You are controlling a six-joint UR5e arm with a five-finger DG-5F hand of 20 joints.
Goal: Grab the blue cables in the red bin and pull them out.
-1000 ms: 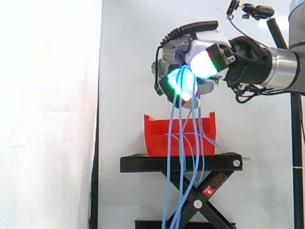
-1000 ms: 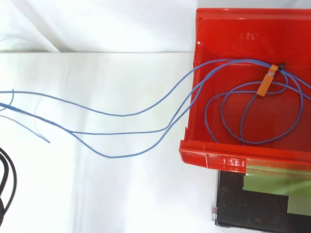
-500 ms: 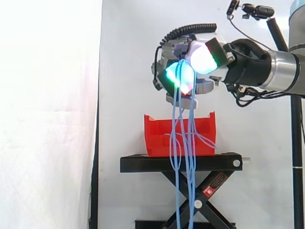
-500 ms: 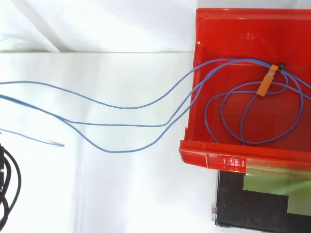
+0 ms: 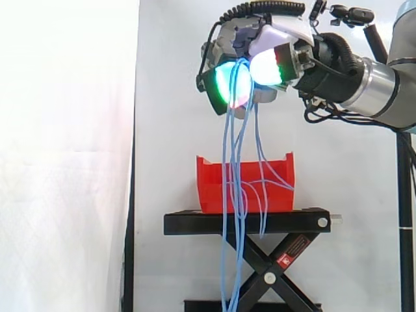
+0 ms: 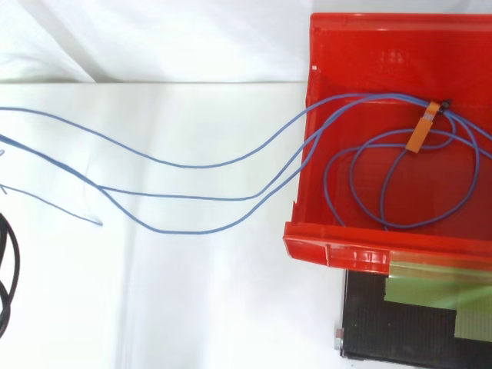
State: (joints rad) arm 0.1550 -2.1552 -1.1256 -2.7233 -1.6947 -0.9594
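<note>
pulling is the step in hand: the robot's multi-fingered hand (image 5: 260,42) sits high in the side view, at about 12 o'clock from the red plastic bin (image 5: 211,182), its glowing green and white fingertips (image 5: 224,88) curled together around a bunch of thin blue cables (image 5: 235,156). from that clasp the strands drop toward 6 o'clock, some passing in front of the bin and down past the black scissor-lift stand (image 5: 195,223), others running into the bin's open top. from above, three strands cross the bin's wall on its 9 o'clock side and sweep over the white surface (image 6: 192,307) toward 9 o'clock, while several loops lie coiled on the bin floor, joined near 2 o'clock in the top view by a small orange tag (image 6: 419,134). the extraction looks only partly done. the next move probably calls for more travel up and away from the bin, with the clasp kept firm, until the coils and the tag clear the rim. the tagged bundle might catch on the wall.
</note>
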